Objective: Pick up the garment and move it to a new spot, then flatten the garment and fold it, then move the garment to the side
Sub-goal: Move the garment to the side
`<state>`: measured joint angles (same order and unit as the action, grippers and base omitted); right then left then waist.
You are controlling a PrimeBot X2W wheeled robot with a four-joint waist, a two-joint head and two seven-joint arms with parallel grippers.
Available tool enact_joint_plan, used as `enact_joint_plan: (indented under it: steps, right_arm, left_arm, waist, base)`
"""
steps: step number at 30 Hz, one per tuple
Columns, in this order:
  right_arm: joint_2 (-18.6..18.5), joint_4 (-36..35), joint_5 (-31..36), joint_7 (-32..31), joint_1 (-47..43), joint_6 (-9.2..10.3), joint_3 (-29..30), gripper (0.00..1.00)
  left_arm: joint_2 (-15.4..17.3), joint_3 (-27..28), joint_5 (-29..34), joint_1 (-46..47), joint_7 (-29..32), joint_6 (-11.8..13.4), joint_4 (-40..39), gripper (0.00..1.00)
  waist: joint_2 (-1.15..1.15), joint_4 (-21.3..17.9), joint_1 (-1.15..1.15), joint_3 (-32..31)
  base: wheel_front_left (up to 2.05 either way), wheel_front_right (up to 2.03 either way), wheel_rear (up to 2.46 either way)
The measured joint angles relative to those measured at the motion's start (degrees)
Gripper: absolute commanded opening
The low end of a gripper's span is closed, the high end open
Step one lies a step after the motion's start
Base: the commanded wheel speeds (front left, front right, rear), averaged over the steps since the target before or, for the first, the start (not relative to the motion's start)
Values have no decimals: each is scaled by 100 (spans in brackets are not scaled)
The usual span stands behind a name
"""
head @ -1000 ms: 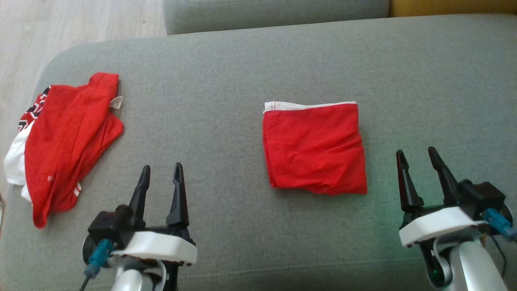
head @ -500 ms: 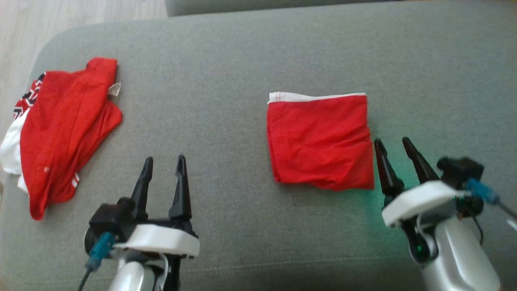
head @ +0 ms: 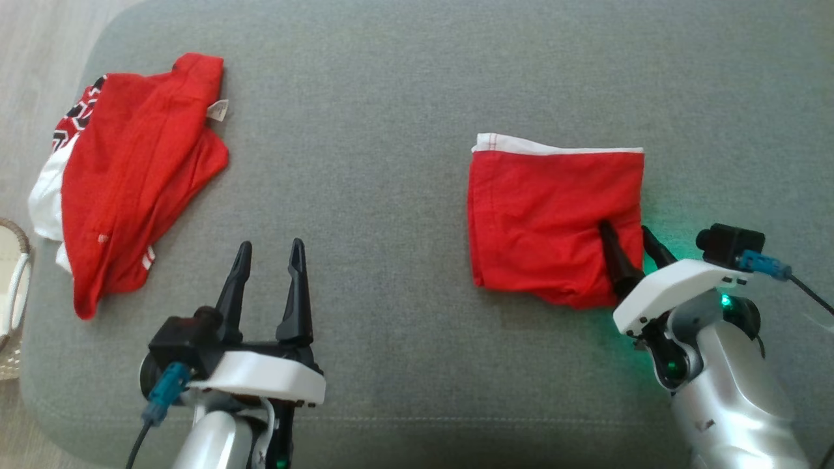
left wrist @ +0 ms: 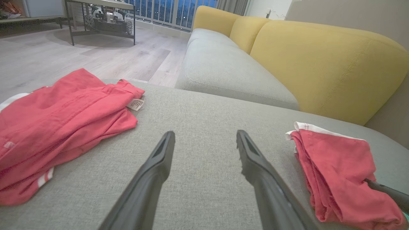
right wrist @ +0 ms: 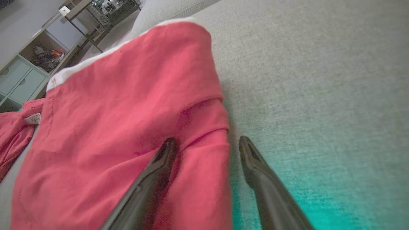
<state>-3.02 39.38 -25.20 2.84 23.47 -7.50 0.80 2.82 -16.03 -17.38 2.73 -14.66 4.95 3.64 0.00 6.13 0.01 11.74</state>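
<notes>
A folded red garment (head: 554, 215) with a white band along its far edge lies flat on the grey cushion (head: 391, 130), right of centre. My right gripper (head: 627, 229) is open and straddles its right edge: one finger presses on the cloth, the other rests on the cushion beside it. The right wrist view shows that same red garment (right wrist: 121, 127) with the right gripper (right wrist: 207, 142) spread across its edge. My left gripper (head: 271, 248) hovers open over bare cushion at the lower left, holding nothing. In the left wrist view the left gripper (left wrist: 204, 135) points between both cloths, the folded garment (left wrist: 338, 169) at right.
A second red and white garment (head: 130, 176) lies crumpled at the cushion's left end, also seen as the crumpled garment (left wrist: 57, 118). A woven basket (head: 10, 293) stands off the left edge. A yellow sofa back (left wrist: 319, 60) rises beyond. Wooden floor (left wrist: 64, 54) lies to the left.
My right gripper has moved forward and left until it straddles the folded garment's right edge. The camera tilted down, shifting the whole picture. The left gripper has hardly moved.
</notes>
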Motion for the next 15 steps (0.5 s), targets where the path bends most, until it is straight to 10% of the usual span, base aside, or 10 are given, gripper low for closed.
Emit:
enact_joint_plan:
  steps: [2, 4, 15]
  right_arm:
    - [-1, 182, -29, 24, 96, 0, -15, 100]
    - [-15, 347, 89, 92, 177, 0, -102, 0]
    - [-425, 651, 1631, 680, 736, -1, -686, 0]
  left_arm:
    - [0, -8, 8, -1, 0, 0, 40, 100]
    - [0, 0, 8, -1, 0, 0, 42, 100]
    - [0, -11, 66, 2, 0, -31, -34, 100]
  waist:
    - [0, 36, 0, -14]
    - [0, 50, -1, -42]
    - [0, -244, -1, 109]
  base:
    - [0, 0, 0]
    - [0, 0, 0]
    - [0, 0, 0]
